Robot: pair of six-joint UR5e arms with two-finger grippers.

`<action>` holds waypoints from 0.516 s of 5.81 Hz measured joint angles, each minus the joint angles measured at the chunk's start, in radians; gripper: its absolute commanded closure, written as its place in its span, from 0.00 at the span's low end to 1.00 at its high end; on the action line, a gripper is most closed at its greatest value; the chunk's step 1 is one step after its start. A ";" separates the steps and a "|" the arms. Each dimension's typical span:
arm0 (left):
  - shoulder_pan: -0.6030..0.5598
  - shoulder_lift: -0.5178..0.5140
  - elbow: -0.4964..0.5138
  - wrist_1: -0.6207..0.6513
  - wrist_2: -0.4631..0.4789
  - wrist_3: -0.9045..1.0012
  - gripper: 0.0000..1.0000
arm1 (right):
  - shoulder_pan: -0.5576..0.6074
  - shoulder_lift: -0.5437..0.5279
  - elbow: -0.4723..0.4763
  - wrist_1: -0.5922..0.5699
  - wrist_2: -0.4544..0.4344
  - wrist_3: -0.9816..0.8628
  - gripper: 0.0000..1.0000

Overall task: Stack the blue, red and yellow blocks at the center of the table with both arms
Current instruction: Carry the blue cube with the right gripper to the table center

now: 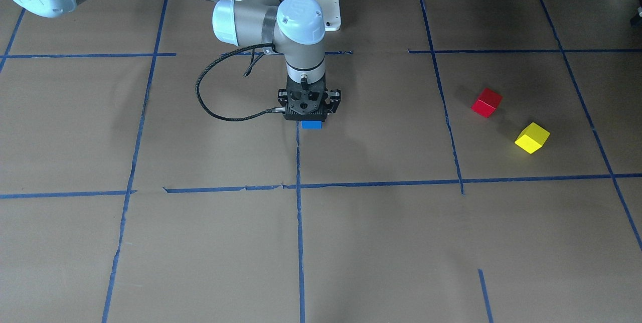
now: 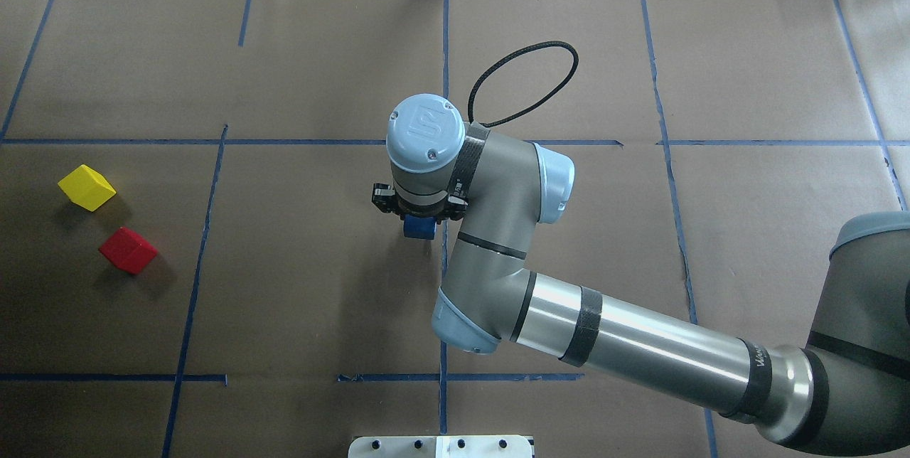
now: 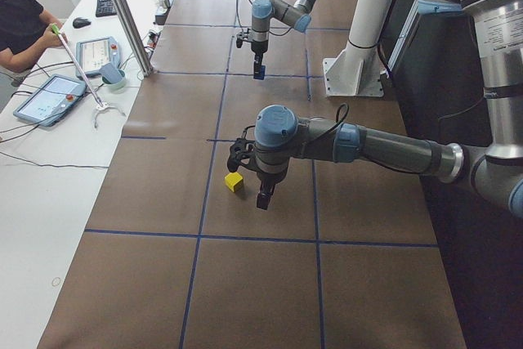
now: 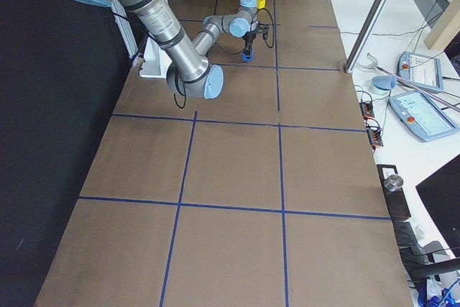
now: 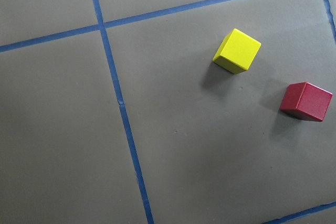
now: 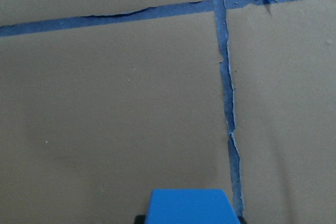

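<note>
Brown paper-covered table (image 1: 381,243) gridded with blue tape (image 1: 300,243), beside a white bench (image 3: 49,202)

overhead: looks forward and down on table (image 2: 284,316). front-facing: faces back from opposite side, steep, mirrored. side views: look along table from each end, farther off. wrist cams: close, straight down. shared by left wrist and overhead: yellow block (image 5: 237,51), red block (image 5: 306,101); by right wrist and overhead: blue block (image 6: 189,206).

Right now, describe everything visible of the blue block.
The blue block is small, plain, bright blue and matte, with sharp edges, like painted wood. It sits square between the fingers of the right gripper, mostly hidden beneath it, beside the centre tape line. Whether it touches the table is unclear.
</note>
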 measured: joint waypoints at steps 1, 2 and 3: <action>-0.001 0.000 0.000 0.000 -0.001 0.000 0.00 | 0.000 0.001 -0.006 -0.016 0.000 0.004 0.99; -0.001 0.000 0.000 0.000 -0.001 0.000 0.00 | 0.000 0.000 -0.004 -0.036 0.003 0.000 0.99; 0.000 0.000 0.000 0.000 -0.001 0.000 0.00 | 0.001 -0.004 -0.004 -0.046 0.006 -0.003 0.99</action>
